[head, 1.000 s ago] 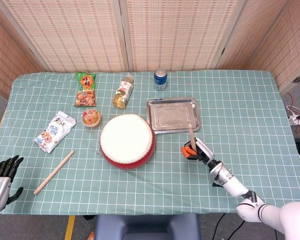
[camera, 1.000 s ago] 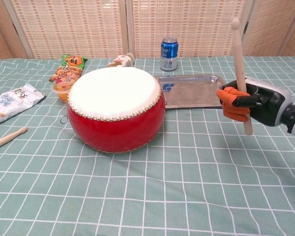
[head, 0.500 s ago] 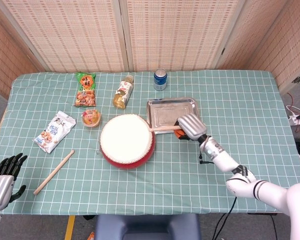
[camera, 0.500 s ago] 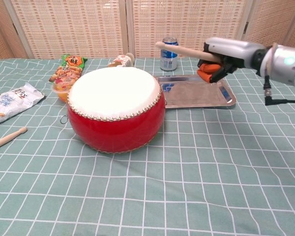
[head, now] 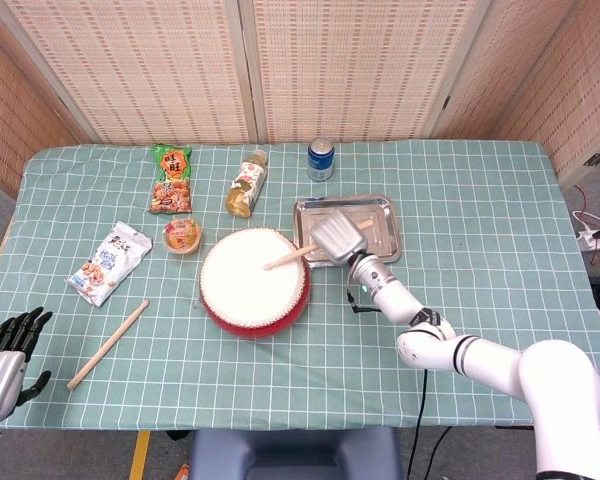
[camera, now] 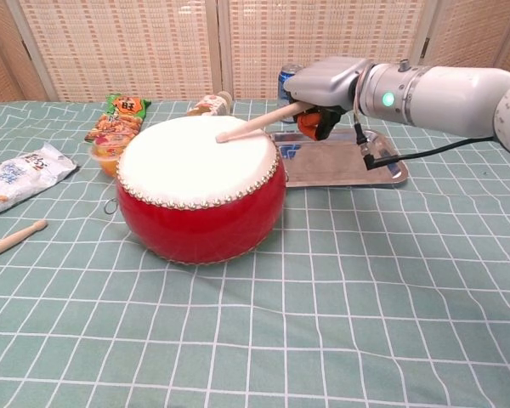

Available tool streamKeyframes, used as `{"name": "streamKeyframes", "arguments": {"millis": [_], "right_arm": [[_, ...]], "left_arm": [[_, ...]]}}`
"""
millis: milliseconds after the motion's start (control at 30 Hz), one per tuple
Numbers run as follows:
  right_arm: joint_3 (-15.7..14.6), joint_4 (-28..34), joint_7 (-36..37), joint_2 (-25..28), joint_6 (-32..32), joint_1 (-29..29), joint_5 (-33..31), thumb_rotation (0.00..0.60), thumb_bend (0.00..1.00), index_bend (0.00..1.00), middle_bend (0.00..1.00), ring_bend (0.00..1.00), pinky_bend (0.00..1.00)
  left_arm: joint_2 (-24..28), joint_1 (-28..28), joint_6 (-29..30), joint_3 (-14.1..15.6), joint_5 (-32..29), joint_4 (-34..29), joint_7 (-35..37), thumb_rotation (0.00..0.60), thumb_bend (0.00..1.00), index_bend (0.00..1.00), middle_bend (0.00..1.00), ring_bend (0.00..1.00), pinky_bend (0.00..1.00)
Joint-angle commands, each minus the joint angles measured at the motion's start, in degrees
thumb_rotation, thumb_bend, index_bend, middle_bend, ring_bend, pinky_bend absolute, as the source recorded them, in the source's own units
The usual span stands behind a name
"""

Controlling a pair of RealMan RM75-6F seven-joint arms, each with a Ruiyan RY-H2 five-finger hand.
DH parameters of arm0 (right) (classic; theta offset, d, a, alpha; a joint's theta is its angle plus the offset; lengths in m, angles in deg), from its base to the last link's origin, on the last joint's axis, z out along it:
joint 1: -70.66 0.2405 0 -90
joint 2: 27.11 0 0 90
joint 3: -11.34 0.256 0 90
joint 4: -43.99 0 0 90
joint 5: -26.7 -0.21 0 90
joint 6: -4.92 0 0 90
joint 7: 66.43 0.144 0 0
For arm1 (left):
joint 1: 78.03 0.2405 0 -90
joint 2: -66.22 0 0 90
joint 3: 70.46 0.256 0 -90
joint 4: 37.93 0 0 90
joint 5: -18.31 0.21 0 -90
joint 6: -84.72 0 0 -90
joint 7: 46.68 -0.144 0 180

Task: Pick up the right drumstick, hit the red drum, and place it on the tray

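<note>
At the near left edge of the table [head: 500,200] the left hand [head: 5,352] hangs just off the green checked cloth, dark fingers spread, holding nothing. Just beyond it a second wooden drumstick [head: 108,344] lies flat on the cloth, running diagonally. The red drum [camera: 201,187], round with a white skin and a studded rim, sits mid-table. The right hand [camera: 323,85] grips the right drumstick [camera: 253,125] by its butt; the smooth pale wood runs low and nearly level, angled slightly down from the hand toward the drum, its rounded tip at the skin near the drum's middle, touching or just above. Beneath the hand sits the shiny rectangular metal tray [head: 385,235], just right of the drum. Left of the drum are a white snack bag [head: 109,262] and a small jelly cup [head: 182,235]. Farther back stand a green-and-orange snack packet [head: 170,180], a lying bottle [head: 246,184] and an upright blue can [head: 321,159]
</note>
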Motion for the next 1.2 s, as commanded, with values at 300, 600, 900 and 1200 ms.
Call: {"name": "streamKeyframes", "arguments": {"millis": [300, 600, 900, 1200], "right_arm": [[5.79, 6.26, 12.62, 1.37, 4.87, -1.69, -1.40, 0.600, 0.69, 1.00, 1.00, 1.00, 1.00], [-1.69, 1.92, -0.02, 0.70, 0.69, 0.95, -1.20, 0.600, 0.70, 1.00, 1.00, 1.00, 1.00], [5.60, 0.58, 16.63, -4.63, 12.75, -3.08, 0.90, 0.600, 0.70, 1.00, 1.00, 1.00, 1.00], [6.63, -0.05, 31.32, -3.69, 10.86, -5.74, 4.54, 0.600, 0.70, 1.00, 1.00, 1.00, 1.00]], "left_arm": [[-0.05, 0.08, 0.70, 0.00, 0.41, 0.43, 0.59, 0.600, 0.26, 0.00, 0.00, 0.00, 0.03], [0.08, 0.00, 0.65, 0.03, 0.41, -0.12, 0.00, 0.600, 0.26, 0.00, 0.00, 0.00, 0.03], [0.06, 0.11, 0.74, -0.05, 0.13, 0.03, 0.21, 0.600, 0.26, 0.00, 0.00, 0.00, 0.03], [0.09, 0.28, 1.23, 0.06, 0.45, 0.06, 0.42, 0.600, 0.26, 0.00, 0.00, 0.00, 0.03]]}}
